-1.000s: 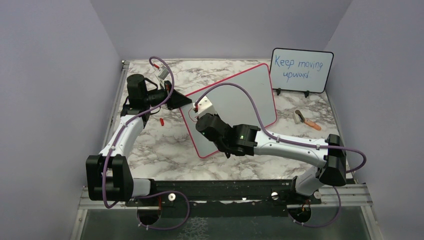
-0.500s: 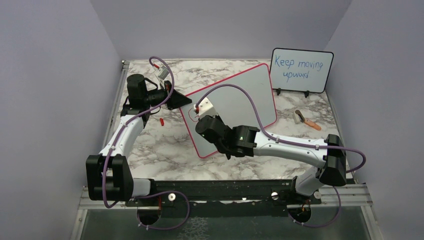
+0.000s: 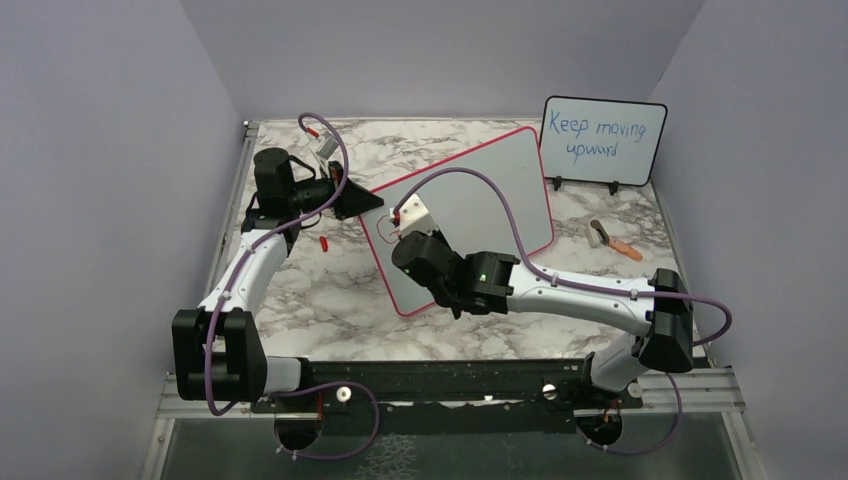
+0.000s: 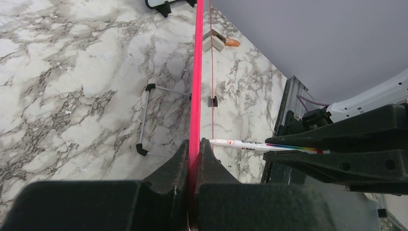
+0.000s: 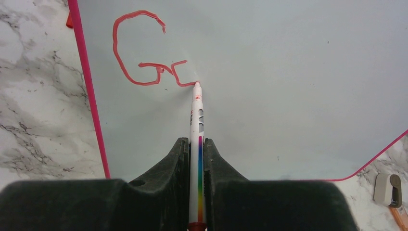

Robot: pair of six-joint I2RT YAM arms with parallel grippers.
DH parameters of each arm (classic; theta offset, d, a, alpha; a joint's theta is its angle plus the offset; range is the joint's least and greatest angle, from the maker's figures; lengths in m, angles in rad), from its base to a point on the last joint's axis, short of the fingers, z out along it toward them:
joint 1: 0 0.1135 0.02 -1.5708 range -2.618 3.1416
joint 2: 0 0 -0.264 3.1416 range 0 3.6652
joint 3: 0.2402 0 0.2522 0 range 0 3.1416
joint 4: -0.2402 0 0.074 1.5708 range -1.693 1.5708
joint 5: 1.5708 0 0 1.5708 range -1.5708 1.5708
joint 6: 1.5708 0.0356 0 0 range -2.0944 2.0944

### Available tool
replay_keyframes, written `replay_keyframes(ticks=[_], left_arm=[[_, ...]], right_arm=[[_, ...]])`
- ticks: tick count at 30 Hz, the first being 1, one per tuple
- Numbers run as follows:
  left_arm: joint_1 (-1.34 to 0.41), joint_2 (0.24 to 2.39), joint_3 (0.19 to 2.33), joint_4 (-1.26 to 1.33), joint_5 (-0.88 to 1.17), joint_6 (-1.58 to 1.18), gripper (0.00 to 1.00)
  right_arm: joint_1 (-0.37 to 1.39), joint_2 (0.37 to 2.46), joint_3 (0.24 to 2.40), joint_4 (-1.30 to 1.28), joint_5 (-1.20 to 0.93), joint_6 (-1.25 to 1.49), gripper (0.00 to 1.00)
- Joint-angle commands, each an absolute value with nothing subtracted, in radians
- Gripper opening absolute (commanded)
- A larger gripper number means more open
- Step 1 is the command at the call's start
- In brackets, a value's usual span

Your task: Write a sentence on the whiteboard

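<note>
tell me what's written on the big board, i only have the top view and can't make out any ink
Observer: The right wrist view shows a red G and the start of a second letter on the board.
Operator: is the marker on the surface
Observer: Yes, the marker has its tip touching the board at the end of the last stroke.
Operator: what's the left arm doing at the edge
Observer: The left wrist view shows the left gripper shut on the board's pink frame, one finger on each face.
</note>
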State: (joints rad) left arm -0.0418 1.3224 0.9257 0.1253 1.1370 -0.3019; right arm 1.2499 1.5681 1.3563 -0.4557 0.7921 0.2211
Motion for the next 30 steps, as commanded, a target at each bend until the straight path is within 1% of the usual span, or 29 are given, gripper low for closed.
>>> replay_keyframes(ticks=[1,30], left_arm=[[-0.08,1.348,0.922,0.071,1.153,-0.224,0.0],[-0.082,1.348,0.923,0.071,1.157,-0.224,0.0]], right_arm=[[1.239,1.542,1.344,-0.386,0.834,0.223,0.01],[1.239,1.547,1.348,-0.327,0.734,0.185,0.01]])
